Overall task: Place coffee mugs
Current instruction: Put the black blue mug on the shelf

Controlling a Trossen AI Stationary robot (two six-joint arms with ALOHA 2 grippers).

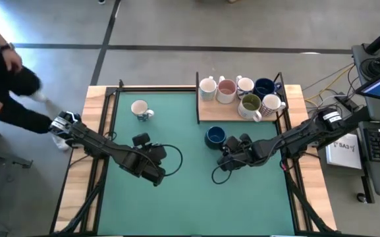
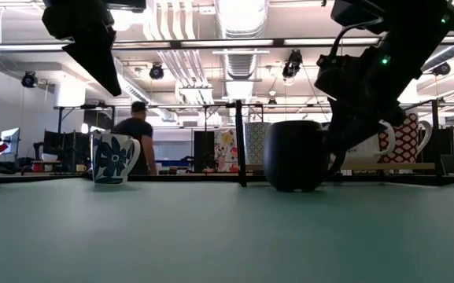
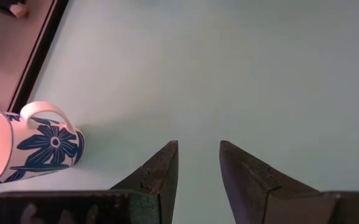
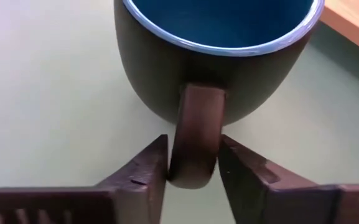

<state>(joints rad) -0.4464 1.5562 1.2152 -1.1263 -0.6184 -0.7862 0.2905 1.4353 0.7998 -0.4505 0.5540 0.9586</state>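
A dark blue mug [image 1: 215, 137] [image 2: 293, 155] stands upright on its base on the green mat, right of the middle. My right gripper [image 1: 225, 150] [image 4: 193, 149] is at its near-right side, shut on its handle. A white mug with a blue flower [image 1: 140, 108] [image 3: 33, 146] stands upright at the far left of the mat. My left gripper [image 1: 155, 172] [image 3: 198, 158] hangs open above the bare mat, nearer than that mug and to its right, with nothing between its fingers. Several more mugs [image 1: 242, 95] stand on a wooden board [image 1: 206, 113] at the far right. My right gripper has the dark blue mug's handle [image 4: 195, 118] between its two fingers, one on each flat side, at the loop's outer part. The fingers slant down from the mat's near-right side. The mug stands upright with its base on the mat.
A thin dark rail [image 1: 197, 99] edges the board's left side, and the mat has a dark frame [image 1: 114, 99] around it. A person [image 1: 5, 85] stands past the table's far left corner. Bare mat [image 1: 196, 204] stretches along the near half.
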